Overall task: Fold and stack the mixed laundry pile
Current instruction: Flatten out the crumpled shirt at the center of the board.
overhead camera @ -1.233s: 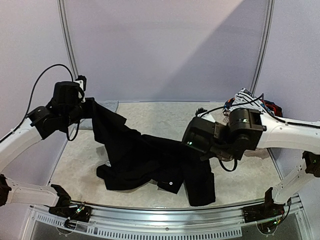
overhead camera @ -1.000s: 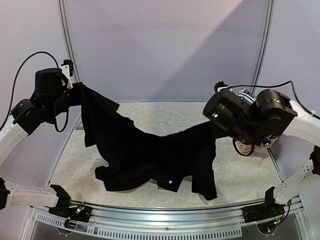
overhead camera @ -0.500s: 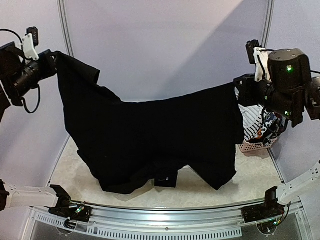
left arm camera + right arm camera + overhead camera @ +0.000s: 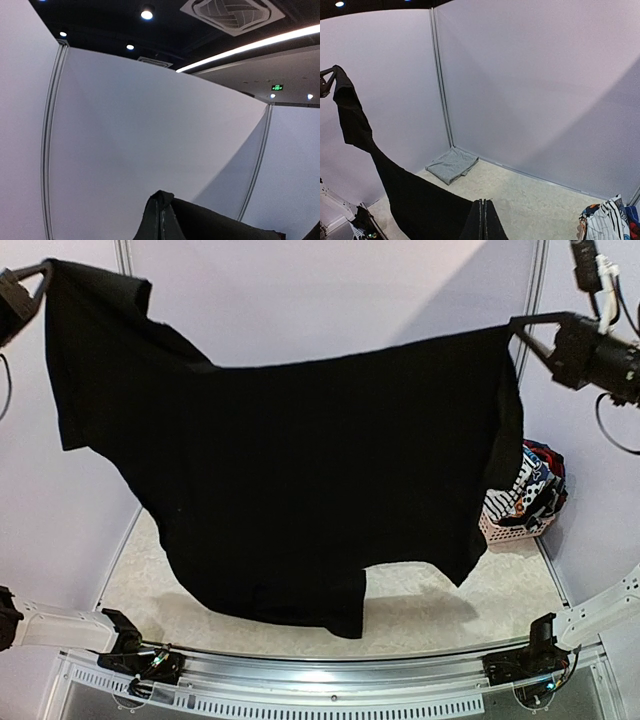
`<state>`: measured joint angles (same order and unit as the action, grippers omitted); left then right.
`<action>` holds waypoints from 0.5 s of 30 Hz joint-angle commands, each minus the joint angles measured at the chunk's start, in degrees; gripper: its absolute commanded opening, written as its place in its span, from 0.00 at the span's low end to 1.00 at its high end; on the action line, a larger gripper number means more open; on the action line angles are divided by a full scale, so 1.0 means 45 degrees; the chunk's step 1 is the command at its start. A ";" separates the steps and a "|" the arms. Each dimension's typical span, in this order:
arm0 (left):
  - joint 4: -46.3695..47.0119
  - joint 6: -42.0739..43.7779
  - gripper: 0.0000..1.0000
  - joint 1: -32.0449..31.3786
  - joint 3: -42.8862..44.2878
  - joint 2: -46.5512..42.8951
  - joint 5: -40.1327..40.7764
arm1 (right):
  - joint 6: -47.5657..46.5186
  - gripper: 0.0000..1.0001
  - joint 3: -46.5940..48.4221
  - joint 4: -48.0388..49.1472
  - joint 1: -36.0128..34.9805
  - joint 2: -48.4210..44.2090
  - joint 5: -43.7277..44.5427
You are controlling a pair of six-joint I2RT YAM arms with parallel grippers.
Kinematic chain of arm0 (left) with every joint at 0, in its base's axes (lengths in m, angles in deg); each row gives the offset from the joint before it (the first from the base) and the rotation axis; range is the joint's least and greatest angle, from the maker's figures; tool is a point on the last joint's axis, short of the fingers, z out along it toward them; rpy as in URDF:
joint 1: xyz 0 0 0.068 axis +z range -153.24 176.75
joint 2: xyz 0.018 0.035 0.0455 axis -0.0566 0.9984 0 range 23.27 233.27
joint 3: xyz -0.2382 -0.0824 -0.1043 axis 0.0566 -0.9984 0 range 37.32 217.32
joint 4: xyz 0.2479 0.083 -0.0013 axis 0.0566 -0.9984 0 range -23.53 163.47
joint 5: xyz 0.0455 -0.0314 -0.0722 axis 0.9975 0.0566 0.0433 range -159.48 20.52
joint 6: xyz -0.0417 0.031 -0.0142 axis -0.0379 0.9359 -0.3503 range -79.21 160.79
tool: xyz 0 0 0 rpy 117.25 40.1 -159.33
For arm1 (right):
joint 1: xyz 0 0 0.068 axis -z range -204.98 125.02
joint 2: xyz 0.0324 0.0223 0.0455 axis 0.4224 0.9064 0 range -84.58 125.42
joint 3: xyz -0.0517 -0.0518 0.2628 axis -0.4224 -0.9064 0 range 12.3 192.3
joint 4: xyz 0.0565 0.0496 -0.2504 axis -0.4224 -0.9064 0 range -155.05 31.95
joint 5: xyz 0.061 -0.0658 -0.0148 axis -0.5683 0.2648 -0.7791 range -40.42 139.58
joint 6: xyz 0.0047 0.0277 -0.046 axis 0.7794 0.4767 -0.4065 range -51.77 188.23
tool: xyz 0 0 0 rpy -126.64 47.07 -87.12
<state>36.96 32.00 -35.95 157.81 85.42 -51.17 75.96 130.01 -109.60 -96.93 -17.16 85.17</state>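
**Stretching a black garment wide above the table**

Hanging between the two arms, the black garment (image 4: pixel 300 470) spreads like a curtain, its lower hem dangling toward the table (image 4: pixel 420 610). The left gripper (image 4: pixel 38 272) is clamped on one upper corner, and the right gripper (image 4: pixel 518 326) is pinched tight on the opposite one. The cloth looks light and limp, sagging mid-span, so corners and edges are likely the surest holds. Below the right gripper, the laundry pile (image 4: pixel 535 485) fills a pink basket (image 4: pixel 500 532). Farther off, below the left gripper, a folded grey piece (image 4: pixel 451 164) lies by the back wall.
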 commanded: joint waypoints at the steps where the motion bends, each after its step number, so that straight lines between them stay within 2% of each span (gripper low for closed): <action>1: -0.0354 0.0707 0.00 0.0198 0.1667 0.0670 -0.0859 | -0.1218 0.00 0.1282 -0.0579 0.0045 0.0399 -0.0308; 3: -0.0343 0.0920 0.00 0.0198 0.2386 0.1057 -0.0847 | -0.1285 0.00 0.1655 -0.0359 0.0039 0.0493 0.0993; 5: -0.0467 0.1188 0.00 0.0198 0.2911 0.1716 -0.0756 | -0.1316 0.00 0.1461 0.0206 0.0038 0.0661 0.3386; 8: -0.0517 0.1593 0.00 0.0198 0.2595 0.2587 -0.0342 | -0.1516 0.00 -0.0037 0.1047 0.0340 0.1112 0.6134; 9: -0.0428 0.1678 0.00 0.0198 0.2182 0.2846 -0.0089 | -0.1242 0.00 -0.0537 0.0855 0.0811 0.1195 0.6038; 12: -0.0042 0.1835 0.00 0.0268 0.0474 0.3904 0.1026 | 0.1391 0.00 -0.2186 0.0007 0.3637 0.1630 0.2915; 15: -0.0407 0.1423 0.00 0.0775 -0.0071 0.5720 0.0913 | 0.2676 0.00 -0.3906 0.0506 0.6277 0.2401 -0.0122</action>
<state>38.75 38.27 -35.52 162.33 99.43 -49.86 77.80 120.45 -106.45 -80.49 -11.63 97.81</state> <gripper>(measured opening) 0.012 0.008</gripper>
